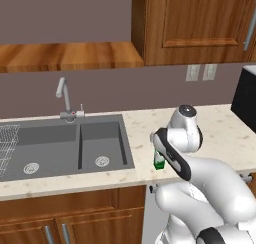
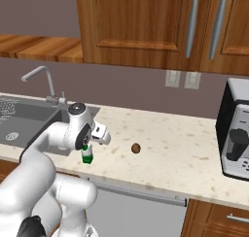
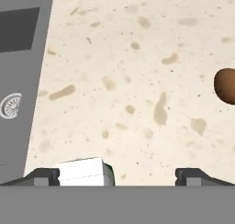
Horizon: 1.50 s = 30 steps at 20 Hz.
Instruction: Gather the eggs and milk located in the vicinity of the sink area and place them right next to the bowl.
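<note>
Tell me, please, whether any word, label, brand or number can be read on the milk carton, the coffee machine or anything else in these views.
None can be read.
Milk carton: white and green faces, no print visible.
Coffee machine: no lettering visible.
Wall outlets: blank plates.

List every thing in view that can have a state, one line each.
gripper: open, above the counter, holding nothing.
milk carton: upright on the counter beside the sink.
egg: lying loose on the counter.
faucet: no water running.
upper cabinet doors: closed.
</note>
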Tool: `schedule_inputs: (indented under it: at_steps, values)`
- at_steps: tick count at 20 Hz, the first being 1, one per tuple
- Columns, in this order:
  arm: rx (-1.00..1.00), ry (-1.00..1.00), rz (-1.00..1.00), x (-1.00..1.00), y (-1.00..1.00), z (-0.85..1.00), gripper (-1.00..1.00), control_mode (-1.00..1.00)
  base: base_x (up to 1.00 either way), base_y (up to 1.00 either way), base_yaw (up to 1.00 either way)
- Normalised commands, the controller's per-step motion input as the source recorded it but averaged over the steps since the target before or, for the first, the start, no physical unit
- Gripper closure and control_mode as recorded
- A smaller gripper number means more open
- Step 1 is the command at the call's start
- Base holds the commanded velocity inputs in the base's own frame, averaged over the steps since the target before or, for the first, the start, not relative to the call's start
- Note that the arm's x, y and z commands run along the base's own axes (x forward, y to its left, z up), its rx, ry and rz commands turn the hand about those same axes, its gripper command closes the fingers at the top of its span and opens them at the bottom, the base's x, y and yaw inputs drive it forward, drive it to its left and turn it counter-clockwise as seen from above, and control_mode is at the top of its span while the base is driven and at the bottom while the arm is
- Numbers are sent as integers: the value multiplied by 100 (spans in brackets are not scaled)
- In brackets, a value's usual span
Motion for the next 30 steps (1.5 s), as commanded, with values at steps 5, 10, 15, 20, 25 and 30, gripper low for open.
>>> schedule_inputs:
  at_steps: [5, 10, 15, 20, 25, 30]
  values:
    - [-3, 0, 0, 0, 24, -18, -100, -100, 0, 0, 0]
    - [0, 0, 0, 0, 9, -8, -100, -100, 0, 0, 0]
    - [0, 0, 0, 0, 0, -7, -100, -100, 0, 0, 0]
    - [0, 0, 0, -14, 0, -11, -100, -100, 0, 0, 0]
    - [0, 0, 0, -17, 0, -8, -100, -100, 0, 0, 0]
    - [0, 0, 0, -4, 1, -11, -100, -100, 0, 0, 0]
